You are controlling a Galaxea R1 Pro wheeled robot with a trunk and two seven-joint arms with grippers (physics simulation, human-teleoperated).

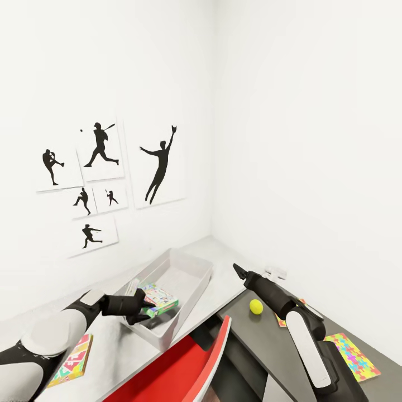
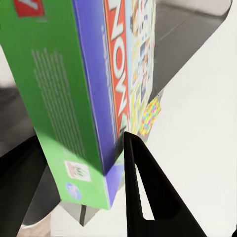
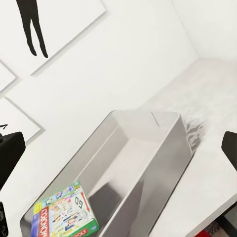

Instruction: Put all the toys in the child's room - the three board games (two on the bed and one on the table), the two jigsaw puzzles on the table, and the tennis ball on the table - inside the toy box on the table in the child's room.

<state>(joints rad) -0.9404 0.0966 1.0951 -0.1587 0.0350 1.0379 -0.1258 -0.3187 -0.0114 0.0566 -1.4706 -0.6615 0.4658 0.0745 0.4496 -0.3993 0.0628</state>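
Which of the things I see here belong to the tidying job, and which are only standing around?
Belong to the job:
toy box
green board game held by the left gripper over the box
board game on the table
tennis ball
jigsaw puzzle

Only around:
red chair
baseball silhouette pictures

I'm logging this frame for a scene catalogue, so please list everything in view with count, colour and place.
toy box: one, light grey, on the pale table top near the wall.
held board game: one, green and blue, over the toy box's near end.
second board game: one, yellow-red, table's near left.
tennis ball: one, yellow-green, dark lower section.
jigsaw puzzles: two, multicoloured, dark section; one mostly behind the right arm.
chair: one, red.
wall pictures: six, black silhouettes.
left gripper: holding the game.
right gripper: above the table.
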